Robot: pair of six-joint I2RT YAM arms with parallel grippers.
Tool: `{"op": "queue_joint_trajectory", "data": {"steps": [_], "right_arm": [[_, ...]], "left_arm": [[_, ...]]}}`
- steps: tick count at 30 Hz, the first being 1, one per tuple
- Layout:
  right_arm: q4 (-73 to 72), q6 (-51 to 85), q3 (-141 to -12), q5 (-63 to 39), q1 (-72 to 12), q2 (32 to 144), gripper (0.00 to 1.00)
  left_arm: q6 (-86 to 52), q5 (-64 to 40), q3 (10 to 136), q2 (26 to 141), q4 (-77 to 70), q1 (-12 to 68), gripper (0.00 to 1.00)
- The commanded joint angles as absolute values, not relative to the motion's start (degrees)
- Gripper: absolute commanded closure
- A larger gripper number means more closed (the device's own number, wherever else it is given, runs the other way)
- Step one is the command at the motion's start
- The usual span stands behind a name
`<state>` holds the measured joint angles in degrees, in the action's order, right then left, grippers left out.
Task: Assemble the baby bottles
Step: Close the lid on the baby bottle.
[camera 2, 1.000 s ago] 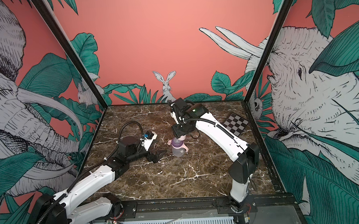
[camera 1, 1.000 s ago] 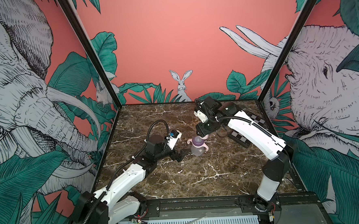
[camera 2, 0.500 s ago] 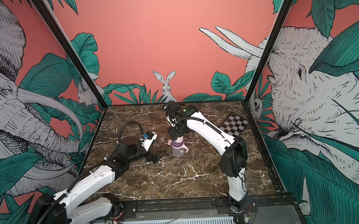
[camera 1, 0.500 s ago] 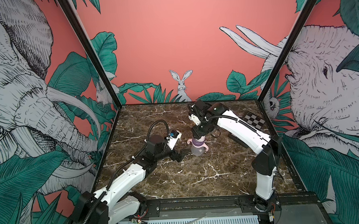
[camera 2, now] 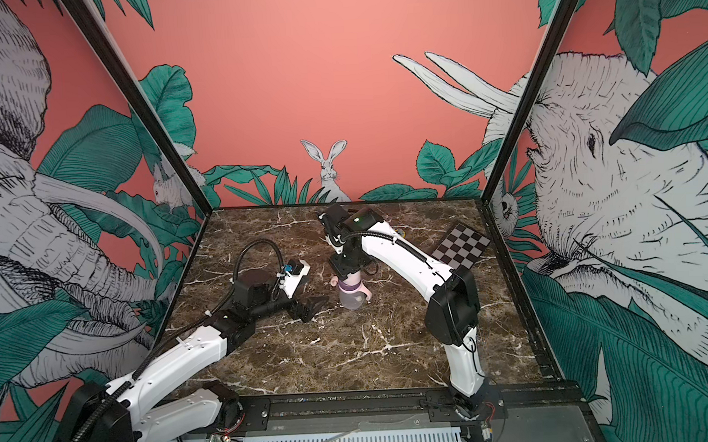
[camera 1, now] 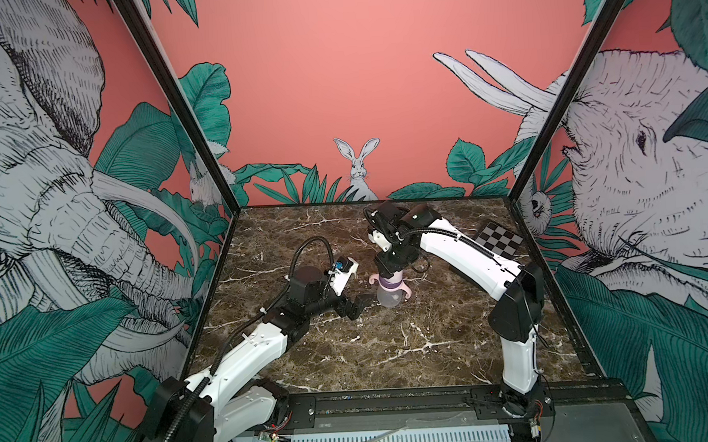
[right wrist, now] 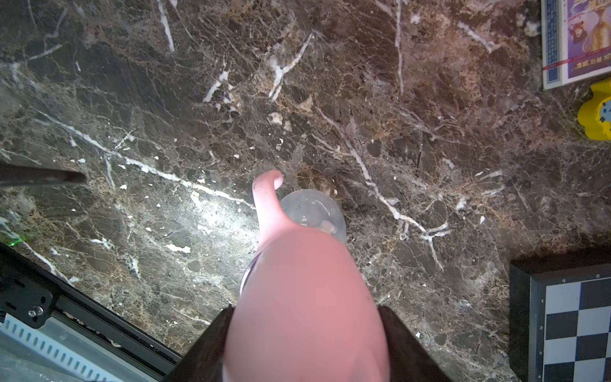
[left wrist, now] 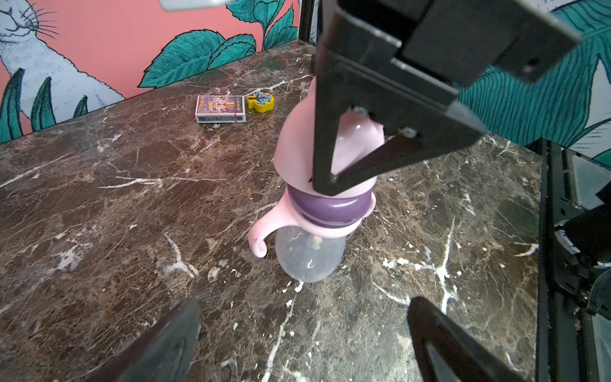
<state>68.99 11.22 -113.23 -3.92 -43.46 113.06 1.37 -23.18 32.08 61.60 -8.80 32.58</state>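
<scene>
— How many bottles are out there?

— One. A single clear bottle (camera 1: 391, 299) stands upright on the marble table (camera 1: 392, 353), roughly at its middle.

— What sits on it?

— One pale pink collar (left wrist: 269, 223) with two curled handles, and both top views show the pair. One purple ring (left wrist: 325, 208) lies above the collar. One pink cap (left wrist: 297, 145) is on top, its rim meeting the ring.

— And the pincers?

— Two. The right gripper (right wrist: 304, 337) reaches down from straight above the bottle and is clamped on the pink cap, one finger on each side. The left gripper (left wrist: 302, 307) sits high beside the bottle, on the robot's left of it. Its jaws are spread wide and aimed at the clear body. It holds nothing and is not touching the bottle.

— Anything else on the table?

— Three things. One card box (left wrist: 221, 109) and one yellow toy (left wrist: 261, 101) lie just beside each other, well behind the bottle, near the back wall. One checkered board (camera 1: 499, 239) lies well apart from the bottle, to its right and farther back.

— Is there a straw inside?

— Something small shows through the clear wall just under the collar, but I cannot tell what it is.
</scene>
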Motion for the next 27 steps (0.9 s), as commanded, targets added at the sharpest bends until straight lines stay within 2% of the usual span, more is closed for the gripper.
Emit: {"op": "queue_joint_trajectory", "data": {"steps": [1, 19, 27], "right_arm": [[71.6, 10.5, -114.8, -4.2, -44.0, 113.4, 0.38], [72.3, 10.0, -113.8, -4.4, -44.2, 114.6, 0.33], [71.7, 10.5, -112.3, -1.5, -44.7, 114.2, 0.33]], "left_arm": [[2.1, -23.4, 32.0, 61.4, -8.0, 32.2, 0.00], [2.2, -23.5, 32.1, 61.7, -8.1, 32.2, 0.00], [2.4, -23.3, 32.4, 62.0, -7.9, 32.2, 0.00]]}}
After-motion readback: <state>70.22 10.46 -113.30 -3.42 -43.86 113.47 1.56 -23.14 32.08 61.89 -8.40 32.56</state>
